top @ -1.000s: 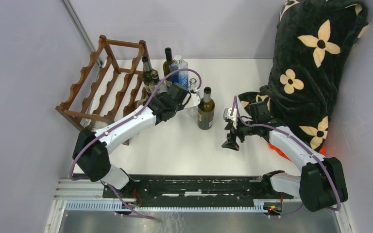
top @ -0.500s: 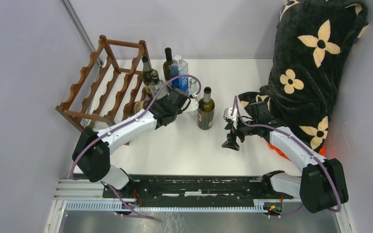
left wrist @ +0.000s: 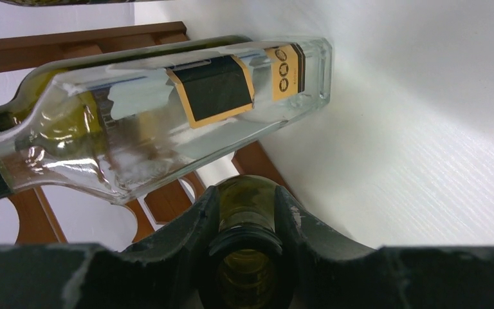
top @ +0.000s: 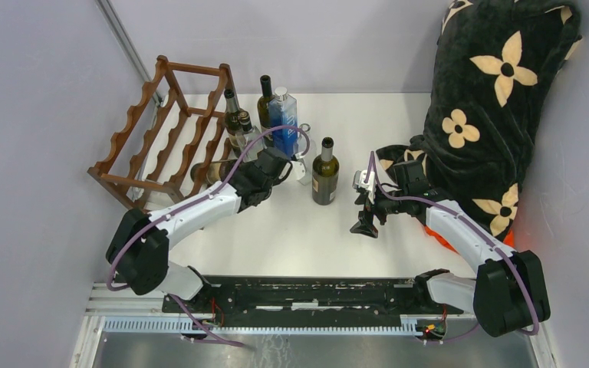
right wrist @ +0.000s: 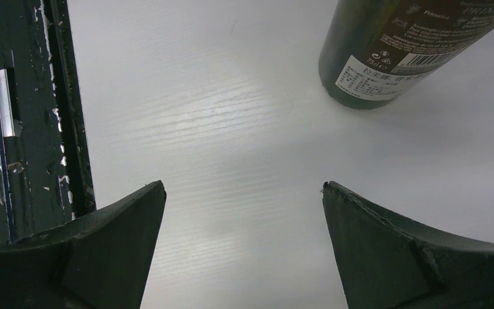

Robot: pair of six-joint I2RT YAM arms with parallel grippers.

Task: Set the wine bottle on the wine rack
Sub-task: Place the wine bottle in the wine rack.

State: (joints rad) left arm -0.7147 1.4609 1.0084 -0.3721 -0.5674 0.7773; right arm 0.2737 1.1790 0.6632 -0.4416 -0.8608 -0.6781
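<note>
The wine bottle (top: 211, 170), dark green glass, lies almost level with its base at the right rail of the wine rack (top: 172, 130). My left gripper (top: 255, 172) is shut on its neck. In the left wrist view the fingers (left wrist: 196, 225) clamp the green neck (left wrist: 247, 205), whose open mouth faces the camera, and the brown rack rails (left wrist: 161, 201) lie just beyond. My right gripper (top: 366, 222) hangs open over the table, nothing between its fingers (right wrist: 128, 219).
Several bottles stand beside the rack: a clear one with a black-and-gold label (left wrist: 167, 109), a blue one (top: 282, 111), a dark one (top: 264, 96). Another green bottle (top: 324, 172) stands mid-table, also seen as a green bottle (right wrist: 386, 58). A black flowered blanket (top: 498, 100) fills the right side.
My left gripper has drawn back leftwards and down, carrying the bottle's base towards the rack's right rail. The right arm has stayed still.
</note>
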